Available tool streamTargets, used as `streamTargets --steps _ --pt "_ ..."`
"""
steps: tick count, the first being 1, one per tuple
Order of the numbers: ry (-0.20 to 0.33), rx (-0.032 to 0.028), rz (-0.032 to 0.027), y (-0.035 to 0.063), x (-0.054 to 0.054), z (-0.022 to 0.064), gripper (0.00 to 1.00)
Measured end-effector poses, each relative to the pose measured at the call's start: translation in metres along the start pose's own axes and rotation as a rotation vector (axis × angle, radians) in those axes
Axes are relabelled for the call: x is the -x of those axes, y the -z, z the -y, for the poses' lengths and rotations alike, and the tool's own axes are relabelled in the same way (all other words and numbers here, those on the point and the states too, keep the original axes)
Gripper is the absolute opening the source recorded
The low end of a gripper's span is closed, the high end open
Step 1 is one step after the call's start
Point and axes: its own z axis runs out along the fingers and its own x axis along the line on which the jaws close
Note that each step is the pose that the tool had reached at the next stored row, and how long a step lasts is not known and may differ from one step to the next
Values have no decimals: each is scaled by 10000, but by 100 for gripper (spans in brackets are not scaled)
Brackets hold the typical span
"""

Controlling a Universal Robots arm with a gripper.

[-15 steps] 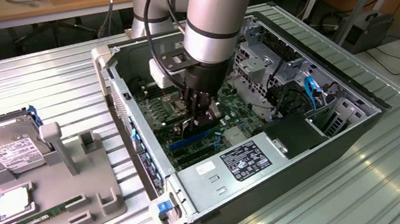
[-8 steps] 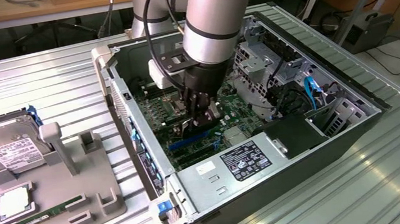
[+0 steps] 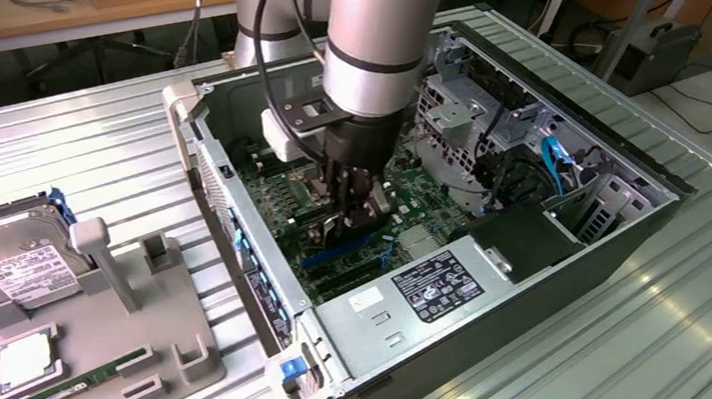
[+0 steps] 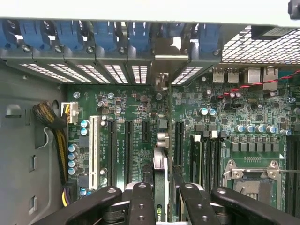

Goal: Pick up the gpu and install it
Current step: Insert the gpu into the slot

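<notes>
Slim black gpu card (image 4: 161, 187) with its silvery bracket end, sitting edge-on between the fingers (image 4: 140, 206) of the black tool (image 3: 356, 222), hanging low inside the open grey computer case (image 3: 620, 154) just above the green motherboard (image 4: 140, 117). Clamping on the card from both sides, partly closed around its thin body. Hovering over the row of long black expansion slots (image 4: 127, 150), with the card edge seeming roughly in line with one of them but not seated yet, judging from the wrist view. Risking a miss if tilting even slightly: landing the contact edge on the slot wall, or on the small silver capacitors (image 4: 161, 138) just beside it. Risking also the metal bracket catching on the perforated rear slot covers (image 4: 140, 72) or the blue retention clips (image 4: 136, 35) instead of sliding into the open gap. Slipping in the grip under downward pressure looking possible too, given the narrow hold. Leaving the silver hard drive (image 3: 14, 261) and the green RAM stick (image 3: 63, 389) untouched on the grey holder tray (image 3: 93, 360) on the ribbed metal desk (image 3: 692, 322).
</notes>
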Motion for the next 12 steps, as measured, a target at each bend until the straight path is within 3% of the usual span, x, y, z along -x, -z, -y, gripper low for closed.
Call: streamTargets --steps 12 --pt "-191 -1 9 -82 -2 -4 26"
